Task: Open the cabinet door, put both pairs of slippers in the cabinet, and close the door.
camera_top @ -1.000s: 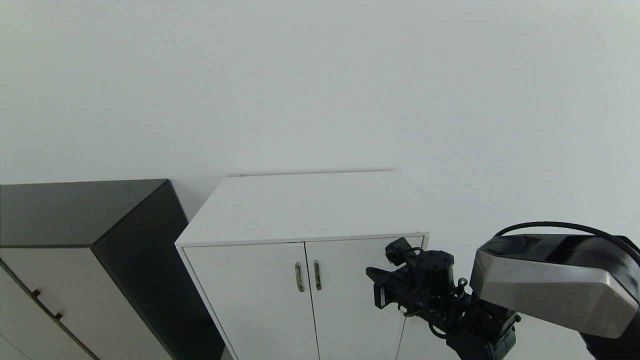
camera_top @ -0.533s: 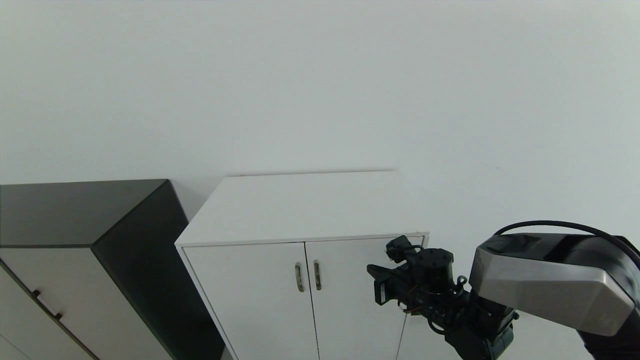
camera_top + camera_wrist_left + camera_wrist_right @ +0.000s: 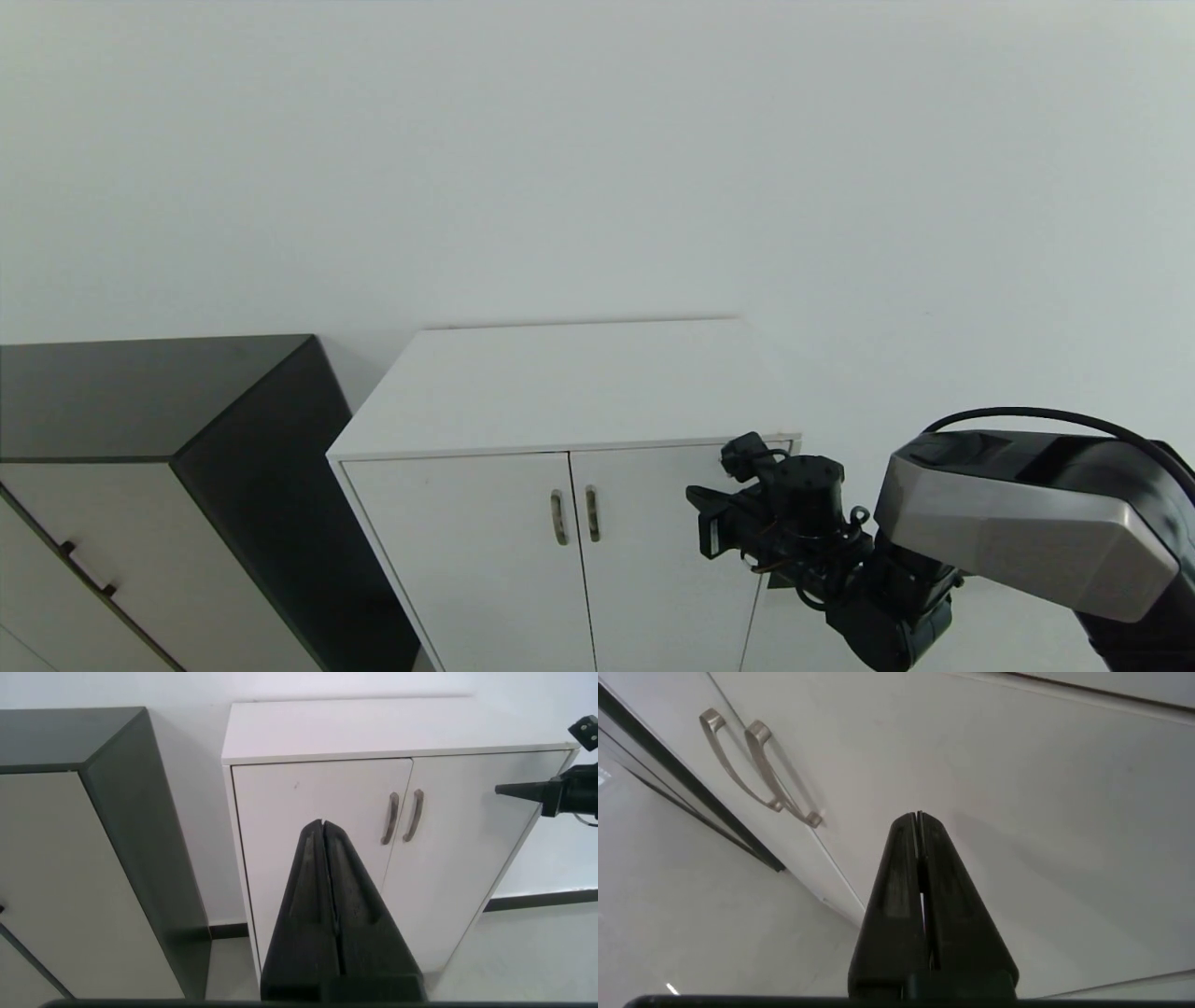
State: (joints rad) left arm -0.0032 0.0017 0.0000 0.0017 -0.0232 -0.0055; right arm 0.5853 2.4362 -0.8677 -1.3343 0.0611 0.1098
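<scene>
White cabinet (image 3: 560, 392): smooth board, matt, faint sheen on top. Its handles (image 3: 558, 516): brushed metal, satin. Dark cabinet (image 3: 140, 397): black panels, smooth, semi-gloss; pale matt front. Left gripper (image 3: 322, 826) & right gripper (image 3: 918, 819): black, plastic-looking, matt. Right arm (image 3: 1018, 527) shell: silver-grey, smooth, satin. Wall (image 3: 597, 140): matt white.

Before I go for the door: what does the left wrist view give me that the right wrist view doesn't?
Left wrist adds: the whole white cabinet, the dark cabinet beside it, and the shut left gripper. Right wrist adds: a close look at the right door behind the shut right gripper. Both: the two door handles, with the cabinet closed.
</scene>
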